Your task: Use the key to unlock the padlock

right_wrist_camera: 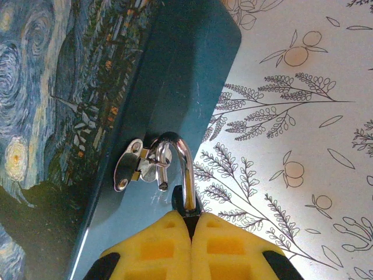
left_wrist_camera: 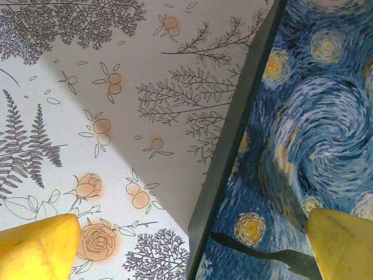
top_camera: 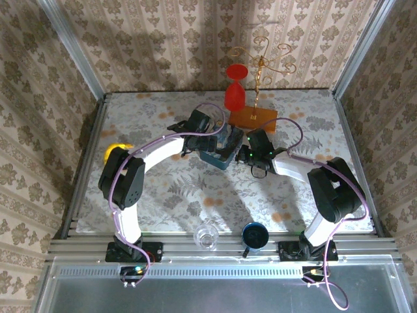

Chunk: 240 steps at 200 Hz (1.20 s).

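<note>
Silvery steel marks the target: the padlock (right_wrist_camera: 185,172) hangs by its curved shackle through a small hasp (right_wrist_camera: 131,166) on the right-hand wall of the blue swirl-painted tin (right_wrist_camera: 180,76), which sits mid-table. The right gripper (right_wrist_camera: 191,220) is clenched on it. Its yellow pads (right_wrist_camera: 157,251) meet with the lock's dark body pinched at their tips. That body is mostly buried, so how its keyhole end faces cannot be told.

The shackle's long axis runs straight out from those fingertips toward the tin, so the lock lies dead ahead of the gripper, not off to a side. The left gripper (left_wrist_camera: 189,224) hovers released at the tin's far-left edge. Its fingers (left_wrist_camera: 41,248) are spread wide, one over the flowered tablecloth (left_wrist_camera: 134,70) and one over the lid, grasping nothing. The right arm is plainly the nearer; the left stands the tin's breadth away.

Any key would probably have to come in at the body end, where the pads now crowd it.

The right wrist view gives shackle, hasp and grip close up. The overhead view gives the arms meeting at the tin from opposite sides, the lock too small to make out.
</note>
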{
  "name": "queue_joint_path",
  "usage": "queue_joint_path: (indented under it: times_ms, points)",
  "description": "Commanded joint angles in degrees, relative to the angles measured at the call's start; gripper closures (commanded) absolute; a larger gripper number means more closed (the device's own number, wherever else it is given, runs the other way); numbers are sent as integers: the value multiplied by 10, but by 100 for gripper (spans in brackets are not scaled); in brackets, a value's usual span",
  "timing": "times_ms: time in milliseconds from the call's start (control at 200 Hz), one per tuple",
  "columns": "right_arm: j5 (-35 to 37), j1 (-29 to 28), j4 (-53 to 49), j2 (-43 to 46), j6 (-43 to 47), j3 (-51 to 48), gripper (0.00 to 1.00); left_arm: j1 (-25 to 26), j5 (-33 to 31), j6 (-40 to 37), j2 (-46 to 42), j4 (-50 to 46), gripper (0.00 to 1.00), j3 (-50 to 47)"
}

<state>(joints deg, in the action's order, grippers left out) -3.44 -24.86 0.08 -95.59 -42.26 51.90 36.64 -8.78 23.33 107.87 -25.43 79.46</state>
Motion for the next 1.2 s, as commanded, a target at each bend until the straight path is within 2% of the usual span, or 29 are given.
queue_joint_path:
  times_ms: [0, 630, 1195]
  points:
    - [22, 13, 23, 8, -10, -1, 100, -8, -12, -13, 16, -92, 0, -28]
    - [37, 17, 43, -9, -10, 18, 100, -7, -12, -18, 20, -98, 0, -26]
    - [85, 16, 84, -21, 70, 20, 100, -7, -14, -25, 26, -103, 0, -20]
